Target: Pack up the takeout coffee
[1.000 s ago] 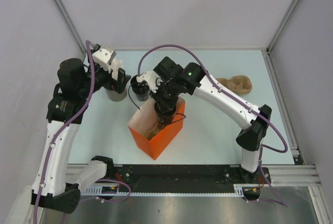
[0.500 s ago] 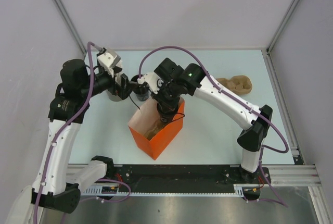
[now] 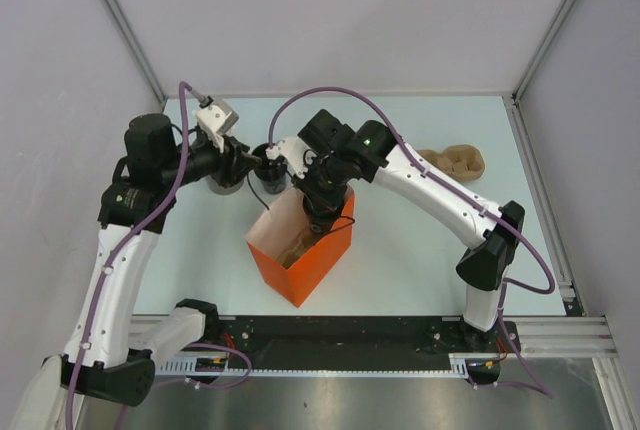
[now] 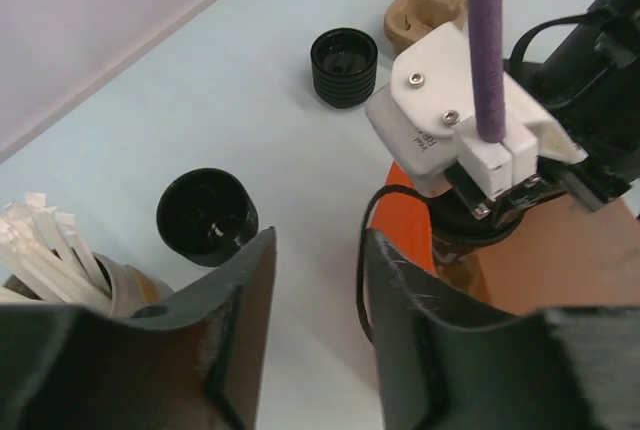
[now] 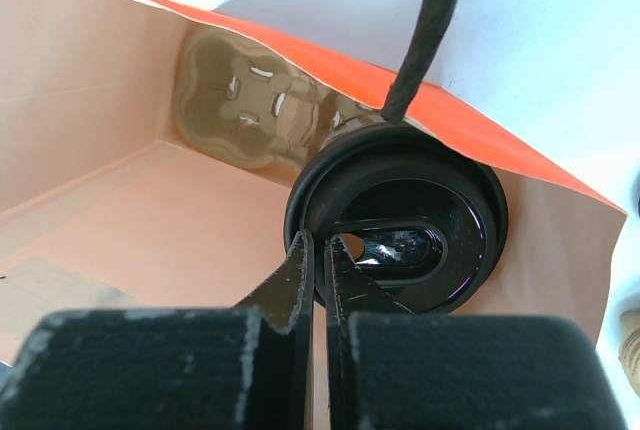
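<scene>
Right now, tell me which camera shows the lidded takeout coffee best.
Right wrist view: the takeout coffee shows large, lid up, inside the orange bag, the right gripper shut on its rim. From the top, the right arm covers it; the left wrist view shows only that arm there.

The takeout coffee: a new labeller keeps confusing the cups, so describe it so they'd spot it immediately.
Find the orange bag at the centre of the table. In its open top sits the takeout coffee, pinched at the rim by the right gripper. It alone has a black lid; the black cups outside stand open.
</scene>
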